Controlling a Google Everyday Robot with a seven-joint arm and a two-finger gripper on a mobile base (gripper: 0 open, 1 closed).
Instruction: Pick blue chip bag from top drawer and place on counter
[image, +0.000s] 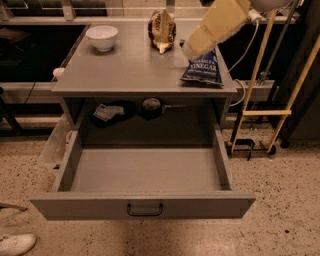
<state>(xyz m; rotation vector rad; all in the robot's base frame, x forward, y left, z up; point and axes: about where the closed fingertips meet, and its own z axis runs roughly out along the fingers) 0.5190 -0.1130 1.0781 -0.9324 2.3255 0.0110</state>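
Gripper (189, 50): at the end of the cream arm (220, 20), which reaches down from the upper right. It sits at the rear edge of the blue chip bag; whether it is touching it or above it, how far open it is, and whether it has hold of the bag, cannot be told. Blue chip bag (202, 71): lying flat on the counter (130, 65) near the right front corner, its lower edge just short of the front lip. Judged status: bag out of the drawer and set down; whether the gripper is clear of it is unclear. Hazards: if the glossy bag catches on the gripper when the arm moves, it could be dragged over the near lip and fall into the open top drawer (145, 172) below, or onto the floor. A sideways sweep of the arm could topple the brown bag (161, 29) standing near on the left. White bowl (102, 36): rear left, well apart, low risk.
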